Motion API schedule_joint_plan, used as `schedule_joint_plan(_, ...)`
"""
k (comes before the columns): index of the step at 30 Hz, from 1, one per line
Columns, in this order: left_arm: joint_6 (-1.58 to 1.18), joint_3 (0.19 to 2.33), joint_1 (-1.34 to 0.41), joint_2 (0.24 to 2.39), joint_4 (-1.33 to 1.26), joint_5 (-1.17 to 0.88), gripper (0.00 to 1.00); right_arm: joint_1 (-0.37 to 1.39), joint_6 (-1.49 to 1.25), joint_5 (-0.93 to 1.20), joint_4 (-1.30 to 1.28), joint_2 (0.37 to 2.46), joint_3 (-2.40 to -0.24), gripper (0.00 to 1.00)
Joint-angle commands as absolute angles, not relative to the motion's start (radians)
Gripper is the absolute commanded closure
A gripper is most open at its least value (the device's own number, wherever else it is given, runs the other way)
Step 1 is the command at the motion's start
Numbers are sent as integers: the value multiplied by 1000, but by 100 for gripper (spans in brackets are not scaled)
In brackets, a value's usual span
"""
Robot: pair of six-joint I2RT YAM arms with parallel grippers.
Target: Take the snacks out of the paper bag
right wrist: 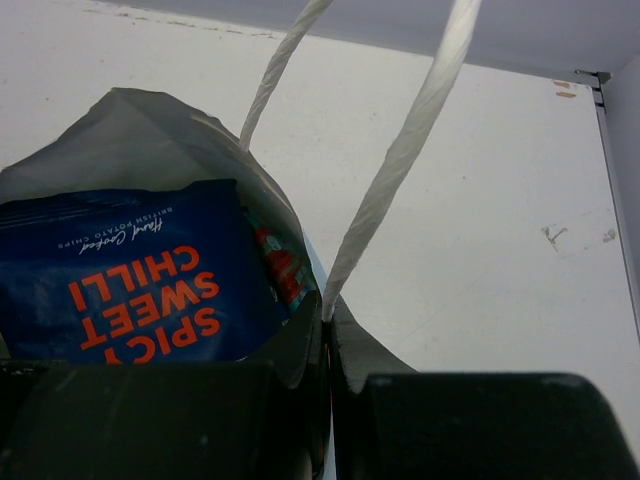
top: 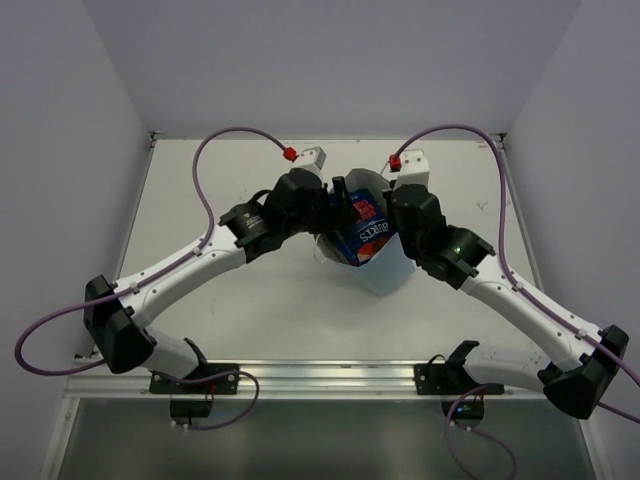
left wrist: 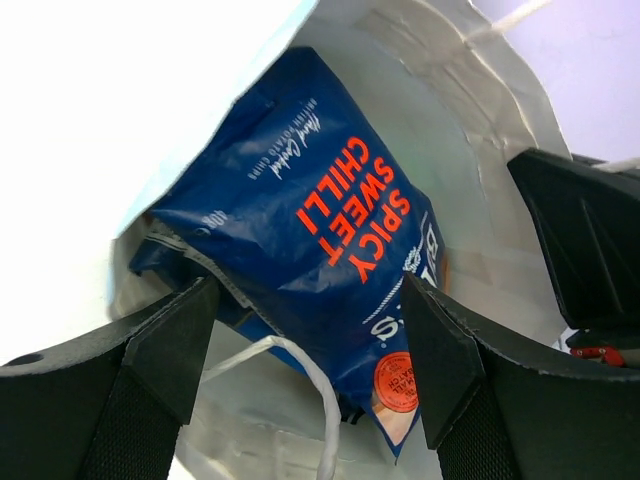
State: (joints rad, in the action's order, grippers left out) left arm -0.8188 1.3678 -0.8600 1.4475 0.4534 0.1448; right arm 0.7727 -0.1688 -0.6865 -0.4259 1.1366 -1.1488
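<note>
The light blue paper bag stands mid-table, its mouth tipped toward my left arm. My left gripper reaches into the mouth. In the left wrist view it is open, its fingers on either side of the lower end of a dark blue packet with red letters, not closed on it. My right gripper is shut on the bag's rim at the foot of a white cord handle. The blue packet lies inside, with a teal-and-red packet behind it. Other packets are hidden.
The white table is bounded by grey walls on the left, back and right. A loose cord handle hangs between my left fingers. My right gripper's black body is close at the right of the bag's mouth.
</note>
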Motion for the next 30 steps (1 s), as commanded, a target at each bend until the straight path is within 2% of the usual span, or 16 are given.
schedule_joint_plan(1,-781,1451,-864,1424,497,253,19,782,-164,-707,-288,1101,-1215,100)
schedule_joint_plan(8,-689,1548,-862,1338,606,396,16,782,-158,-693,-285,1100,-1215,100)
schedule_joint_plan(19,-676,1730,-864,1488,565,181,18,782,-152,-699,-291,1112,-1221,100)
schedule_joint_plan(26,-805,1586,-905,1490,515,109,20,782,-167,-704,-301,1111,-1220,100)
schedule_joint_plan(30,-821,1471,-910,1421,535,181,20,782,-179,-706,-317,1108,-1213,100)
